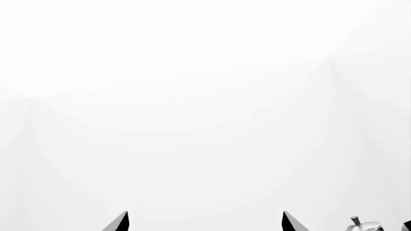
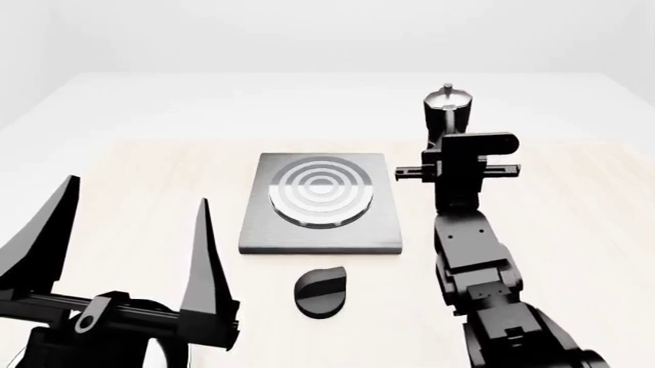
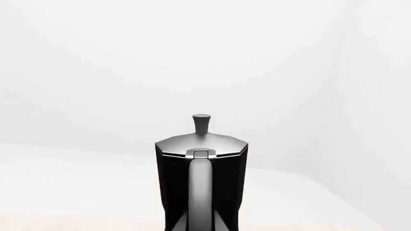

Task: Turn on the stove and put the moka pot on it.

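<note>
Left gripper spread – right gripper's jaws hidden behind moka pot

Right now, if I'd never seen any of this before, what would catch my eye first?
Probably the grey stove with its ringed round burner, lying mid-table, and the small black knob just in front of it. Next, the right gripper holding the moka pot, which is upright behind the stove's right side and fills the right wrist view. Last, the left gripper, its dark pointed fingers spread wide at the near left.
</note>
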{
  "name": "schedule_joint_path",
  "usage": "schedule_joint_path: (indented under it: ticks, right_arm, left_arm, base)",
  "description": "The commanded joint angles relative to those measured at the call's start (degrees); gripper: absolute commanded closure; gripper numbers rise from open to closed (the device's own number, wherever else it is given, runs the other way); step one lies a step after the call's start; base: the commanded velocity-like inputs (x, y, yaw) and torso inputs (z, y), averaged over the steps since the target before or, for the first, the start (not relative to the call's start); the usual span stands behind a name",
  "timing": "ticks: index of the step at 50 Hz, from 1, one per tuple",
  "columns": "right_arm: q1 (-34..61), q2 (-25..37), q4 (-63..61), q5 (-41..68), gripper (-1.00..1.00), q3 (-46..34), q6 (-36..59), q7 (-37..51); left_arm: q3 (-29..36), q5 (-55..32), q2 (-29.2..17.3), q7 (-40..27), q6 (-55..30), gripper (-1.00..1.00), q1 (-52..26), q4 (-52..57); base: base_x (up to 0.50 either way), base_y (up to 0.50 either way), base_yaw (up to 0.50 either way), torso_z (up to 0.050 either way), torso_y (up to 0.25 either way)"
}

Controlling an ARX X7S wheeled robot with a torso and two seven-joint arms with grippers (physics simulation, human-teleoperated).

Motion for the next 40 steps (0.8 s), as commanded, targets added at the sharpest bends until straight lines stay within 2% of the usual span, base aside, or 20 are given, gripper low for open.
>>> schedule_joint_path:
  ticks: [1,20,25,40]
  right_arm:
    - [2.33,-1.12,-0.02,-2.29,1.00,0.26,1.30,0.16]
    - [4.45,-4.26,-0.02,-1.42,1.00,4.18,1.59,-3.70]
    - [4.67,-4.56,-0.02,11.43,1.00,-7.33,-0.46,-7.96]
    - [4.24,-4.57,-0.03,30.97,1.00,-24.54,-5.14,-15.46]
  left_arm:
    - [0.04,-0.31,0.56,0.58,-0.25,-1.00,-0.27,-0.36]
    - [-0.06,-0.91,1.07,1.31,-0.56,-1.00,-0.60,-0.71]
    - [-0.09,-0.63,0.80,1.06,-0.06,-1.00,-0.10,-0.78]
    - [-0.03,-0.46,1.23,1.25,0.47,-1.00,0.23,-1.48]
  base:
    - [0.00,0.00,0.00,0.000,0.000]
    - [0.00,0.00,0.00,0.000,0.001]
    - [0.00,0.00,0.00,0.003,0.002]
    - [0.00,0.00,0.00,0.000,0.001]
